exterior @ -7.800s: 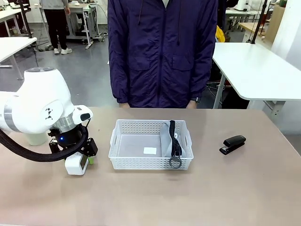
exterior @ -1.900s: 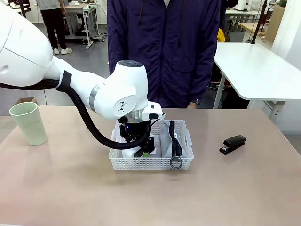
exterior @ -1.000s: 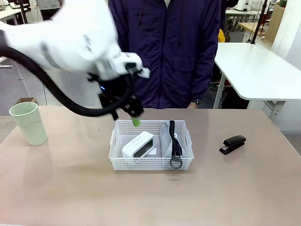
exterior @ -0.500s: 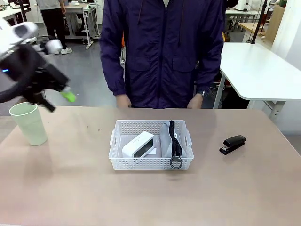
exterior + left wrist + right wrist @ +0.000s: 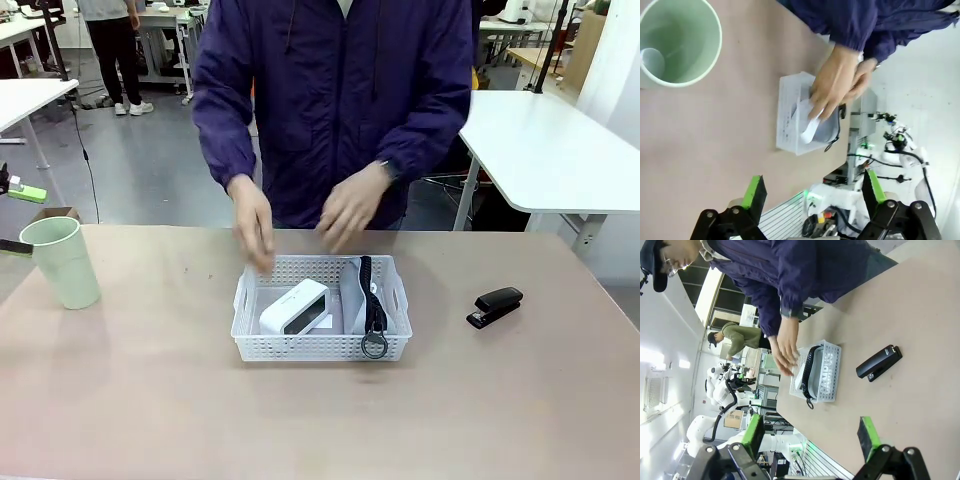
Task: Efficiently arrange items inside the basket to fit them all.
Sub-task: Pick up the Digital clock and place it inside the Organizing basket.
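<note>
Resting near the middle of the tan table (image 5: 150,400), the basket (image 5: 320,345) holds two things; the clock (image 5: 295,307) lies tilted in its left part, and the pouch (image 5: 355,290) stands on edge along its right end, "CAMPUS" legible through the lattice in the right wrist view; the pouch's black strap (image 5: 368,285) runs over the near wall and the ring (image 5: 374,345) hangs outside it. The stapler (image 5: 496,305) lies on the bare surface to the right, apart from the basket; the cup (image 5: 62,262) stands upright near the left edge, well apart from everything else. A person (image 5: 340,90) in a dark blue jacket leans in from the far side; one hand (image 5: 252,225) hovers over the basket's far left corner, the other hand (image 5: 350,208) above its far rim; whether either touches anything I cannot tell. The left gripper (image 5: 813,187) has its jaws spread wide with nothing between them, looking across the table with the cup close by; the right gripper (image 5: 810,435) is likewise wide and empty, above the stapler's side. The tabletop is matt and plain; beyond it lies a grey floor (image 5: 140,170), a white table (image 5: 540,140) at the right, and a second person (image 5: 115,50) standing among benches at the back.
</note>
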`<state>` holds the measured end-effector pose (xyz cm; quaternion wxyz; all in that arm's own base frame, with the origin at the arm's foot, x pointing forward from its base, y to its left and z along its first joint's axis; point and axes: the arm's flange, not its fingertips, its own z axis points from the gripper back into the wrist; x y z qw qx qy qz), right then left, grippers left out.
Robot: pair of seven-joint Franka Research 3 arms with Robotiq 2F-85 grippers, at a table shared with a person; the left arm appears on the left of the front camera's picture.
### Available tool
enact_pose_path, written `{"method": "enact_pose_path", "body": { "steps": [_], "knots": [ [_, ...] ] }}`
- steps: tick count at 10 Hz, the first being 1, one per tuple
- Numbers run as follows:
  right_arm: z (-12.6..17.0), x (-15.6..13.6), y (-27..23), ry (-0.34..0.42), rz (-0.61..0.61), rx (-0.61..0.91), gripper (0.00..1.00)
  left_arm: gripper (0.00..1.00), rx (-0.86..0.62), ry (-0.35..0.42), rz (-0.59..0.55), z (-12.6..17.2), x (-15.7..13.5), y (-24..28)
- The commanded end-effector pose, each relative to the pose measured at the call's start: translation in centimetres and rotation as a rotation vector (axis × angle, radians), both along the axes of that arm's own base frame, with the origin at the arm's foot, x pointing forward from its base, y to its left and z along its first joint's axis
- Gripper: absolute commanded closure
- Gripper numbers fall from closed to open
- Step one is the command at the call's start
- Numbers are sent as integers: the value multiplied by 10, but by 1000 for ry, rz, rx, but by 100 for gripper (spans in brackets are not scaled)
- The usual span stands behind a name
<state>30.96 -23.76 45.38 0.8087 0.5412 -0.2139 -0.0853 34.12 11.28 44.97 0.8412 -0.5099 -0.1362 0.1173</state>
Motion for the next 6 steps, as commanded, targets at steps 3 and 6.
{"method": "enact_pose_path", "body": {
  "steps": [3, 6],
  "knots": [
    [2, 1, 0, -41, -1, 12, 0, 0, 61, 17, -22, 15, 2, -3],
    [2, 1, 0, -41, -1, 12, 0, 0, 61, 17, -22, 15, 2, -3]
  ]
}}
